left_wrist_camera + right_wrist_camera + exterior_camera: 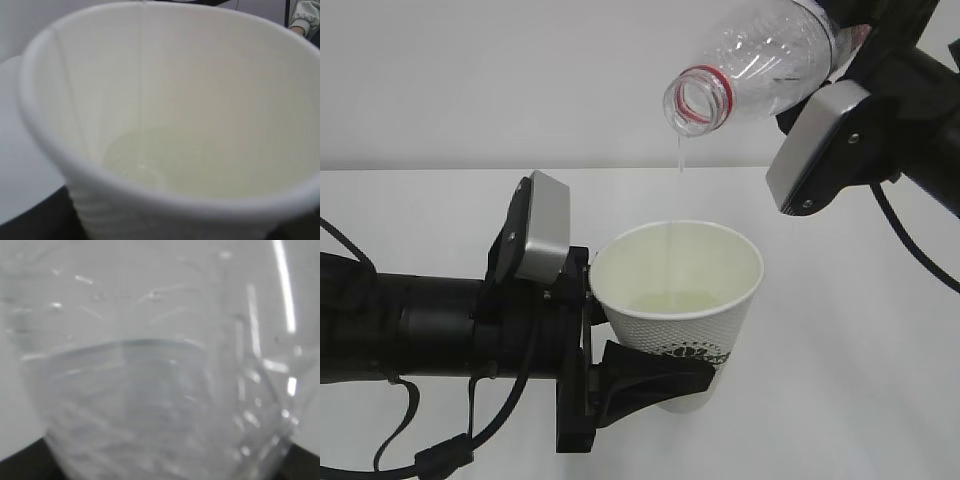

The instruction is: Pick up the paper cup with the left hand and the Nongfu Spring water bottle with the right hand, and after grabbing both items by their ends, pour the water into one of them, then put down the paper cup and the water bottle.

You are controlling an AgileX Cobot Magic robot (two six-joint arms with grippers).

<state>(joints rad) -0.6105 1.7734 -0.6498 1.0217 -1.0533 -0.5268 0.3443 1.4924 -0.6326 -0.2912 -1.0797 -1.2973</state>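
The white paper cup is held upright above the table, my left gripper shut on its lower part by the dark logo. Over it, the clear Nongfu Spring water bottle tilts with its red-ringed mouth pointing down and left. My right gripper holds the bottle's body at the top right and is mostly hidden behind its grey plate. A thin stream of water falls from the mouth into the cup. The left wrist view is filled by the cup, with a pale pool at its bottom. The bottle fills the right wrist view.
A white table lies under both arms, with a plain white wall behind. Cables hang below the left arm at the lower left. A pale sleeve shows at the top right of the left wrist view.
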